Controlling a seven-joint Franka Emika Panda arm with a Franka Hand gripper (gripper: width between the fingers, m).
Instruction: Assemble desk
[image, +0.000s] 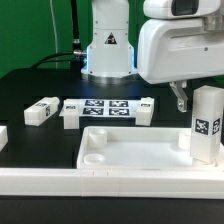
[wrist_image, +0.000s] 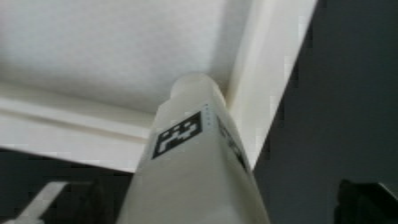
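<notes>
**A:** So, where is the upright leg (image: 207, 125) standing?

**B:** It's in the corner socket of the desk top (image: 130, 152), at the exterior view's right. The wrist view looks down along it (wrist_image: 196, 150). Its tag faces the camera and the tray rim (wrist_image: 267, 60) runs just beside it.

**A:** And the tool (image: 186, 102)?

**B:** Spread, and pinching nothing. Its one visible finger hangs just beside the leg with a gap between them. The other finger is hidden behind the leg.

**A:** Is the leg fully seated?

**B:** I can't tell, because the tray wall hides its foot. It looks upright, but I'd treat it as not yet tight.

**A:** What's the careful way to go on?

**B:** I'd centre the jaws on two flat faces and take hold low enough to keep control. Then turn or press straight along the leg's axis. A sideways push could lever it out of the socket or shift the tray on the surface (image: 30, 85).

**A:** And after that?

**B:** A loose leg (image: 42, 110) lies near the marker board (image: 107, 108), well apart from the tray. I'd lift clear before swinging over to it.
</notes>
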